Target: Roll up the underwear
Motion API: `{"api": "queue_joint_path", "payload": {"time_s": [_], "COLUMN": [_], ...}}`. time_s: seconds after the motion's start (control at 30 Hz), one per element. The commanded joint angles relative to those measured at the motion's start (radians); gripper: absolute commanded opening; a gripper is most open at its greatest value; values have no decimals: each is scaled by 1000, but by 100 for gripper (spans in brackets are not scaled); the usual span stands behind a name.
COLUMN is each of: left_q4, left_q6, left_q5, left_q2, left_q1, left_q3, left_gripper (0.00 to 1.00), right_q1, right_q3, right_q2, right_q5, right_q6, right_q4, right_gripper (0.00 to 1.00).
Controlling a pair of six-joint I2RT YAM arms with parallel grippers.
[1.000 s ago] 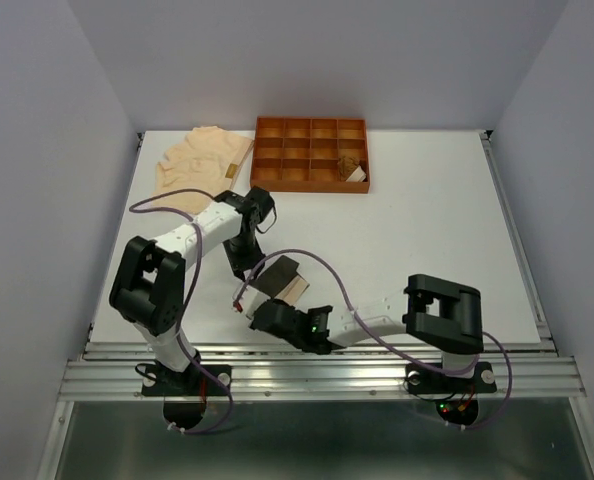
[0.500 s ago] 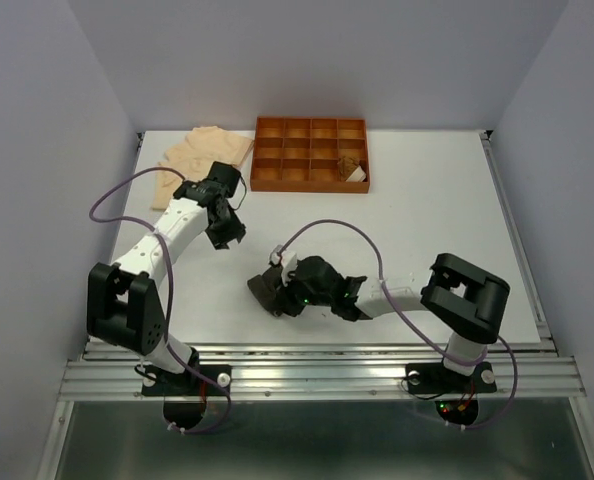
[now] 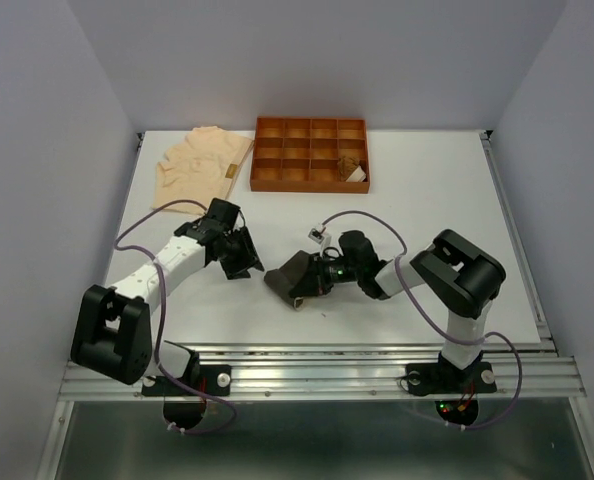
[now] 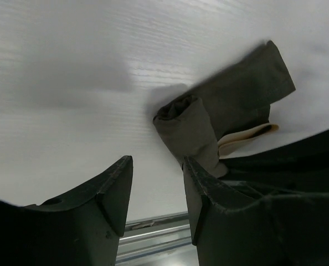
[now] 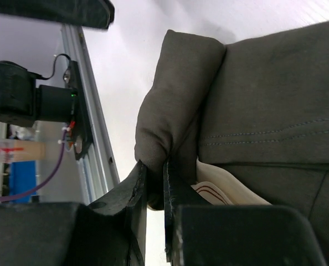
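**One tight pinch, one open jaw at the dark grey underwear (image 3: 295, 278)**

Right gripper (image 5: 153, 168) is pinching here, its two fingers drawn almost together on the rolled end of that dark grey piece. The fat roll is bulging up at 12 o'clock from the tips. A cream strip (image 5: 220, 191) is peeking out under the fold at 3 o'clock of the pinch.

Over to the left gripper (image 4: 156, 191): its jaws are standing apart with nothing between them. Only bare table (image 4: 70, 83) is showing through the gap. The roll is lying beyond at 1 o'clock, touching neither finger.

From above, the left gripper is sitting just at 9 o'clock of the garment and the right gripper is reaching in from 3 o'clock. The garment itself is resting on the table, slightly toward 6 o'clock of centre.

Peach underwear (image 3: 199, 165) is lying spread flat at the table's 11 o'clock corner. The tray (image 3: 307, 186) is sitting at 12 o'clock, just beside the peach piece, and the rust-brown underwear (image 3: 351, 168) is sitting in a compartment at its 4 o'clock end.
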Motion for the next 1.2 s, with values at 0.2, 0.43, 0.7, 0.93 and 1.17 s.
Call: {"api": "queue_joint_path", "payload": {"time_s": [0.2,0.43,0.7,0.93,1.17], "left_q4": [268,348,318,189,37], "left_q6": [-34,-63,-46,-11,23], "left_q5": [146,186,176,61,-104], "left_q2": [27,101,170,239,257], "left_q1": [-83,-93,-148,-210,-270], "left_q3": [-95,-95,-80,3,94], "left_gripper": [53,53,52,30,0], "right_q1": [-54,-54,-54,-54,-54], "right_q3": [-139,-153,-162,-145,-84], "right_q2": [92,98,91,89,-17], "right_q5": [10,32,83,96,133], "right_q6": [41,26,26,-1,-132], "right_q4": [-17,-1,-3,-42,-180], "right_gripper": [6,9,12,16,33]}}
